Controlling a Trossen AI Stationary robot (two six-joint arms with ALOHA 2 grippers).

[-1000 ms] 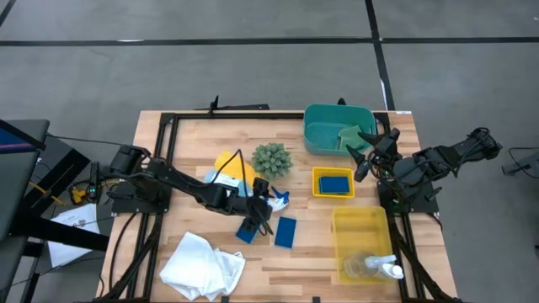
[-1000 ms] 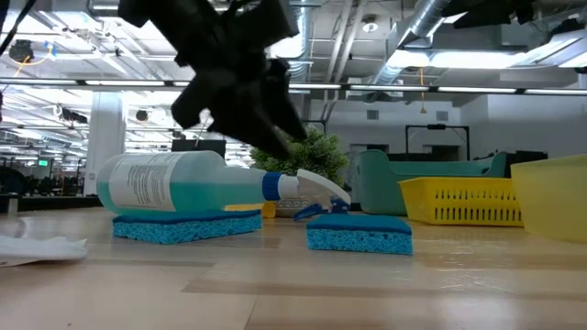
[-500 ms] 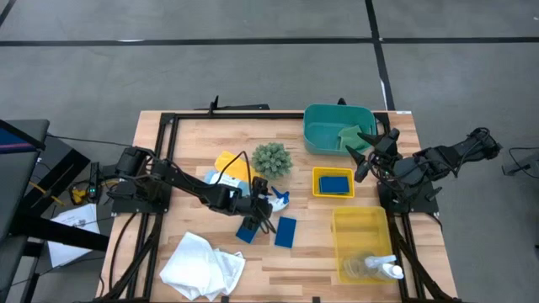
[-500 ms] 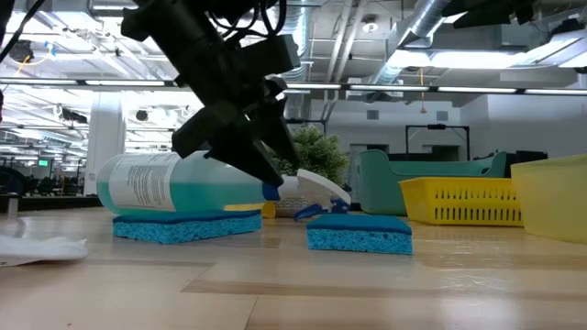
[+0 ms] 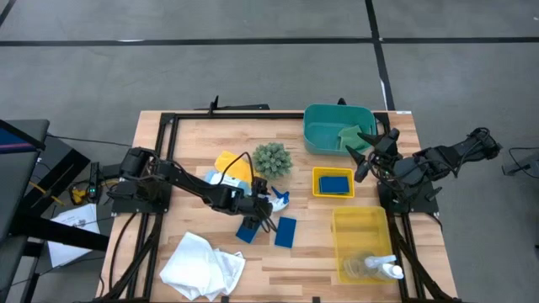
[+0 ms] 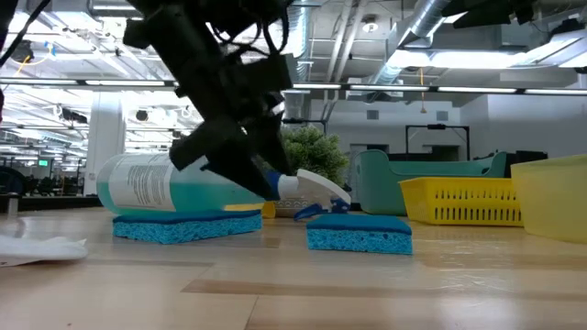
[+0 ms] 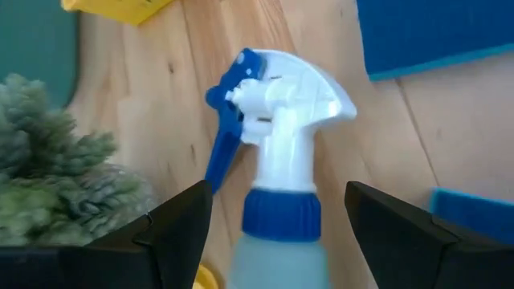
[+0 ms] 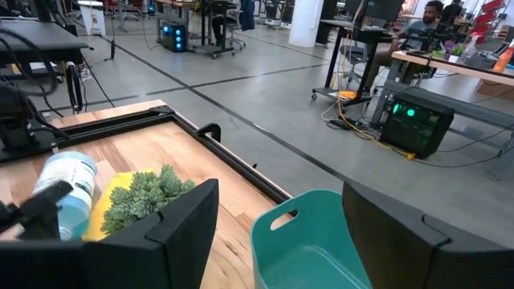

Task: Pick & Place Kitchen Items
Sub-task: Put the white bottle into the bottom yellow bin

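High view: the spray bottle [image 5: 244, 190] lies on its side mid-bench, its body toward the yellow sponge [image 5: 232, 163] and its blue trigger toward the plant ball [image 5: 272, 158] and the small yellow bin [image 5: 333, 182]. The left hand [image 5: 263, 204] sits right over the bottle's neck end, fingers apart, nothing gripped yet. The bottle's long axis runs roughly along the reach of the left arm, so this arm is plainly the nearer one. The right hand [image 5: 367, 153] waits well apart, above the edge of the teal bin [image 5: 324, 126], fingers spread and empty.

Low view: the bottle [image 6: 179, 186] rests partly on a blue sponge [image 6: 186, 227], nozzle pointing toward a second blue sponge [image 6: 359, 233]. The left hand [image 6: 246, 167] comes down at a slant onto the neck, just behind the white trigger head.

Left wrist view: the bottle's trigger head [image 7: 285, 104] and blue collar lie straight ahead between the two dark fingers [image 7: 177, 229], one on each side of the neck and neither seen touching it. The neck looks centred in the gap, so a straight closing should catch it, in my judgement.

Right wrist view: the right fingers [image 8: 181, 217] frame the teal bin [image 8: 309, 241], with the bottle [image 8: 64, 189] and the plant ball [image 8: 148, 197] far off across the bench [image 8: 120, 140].
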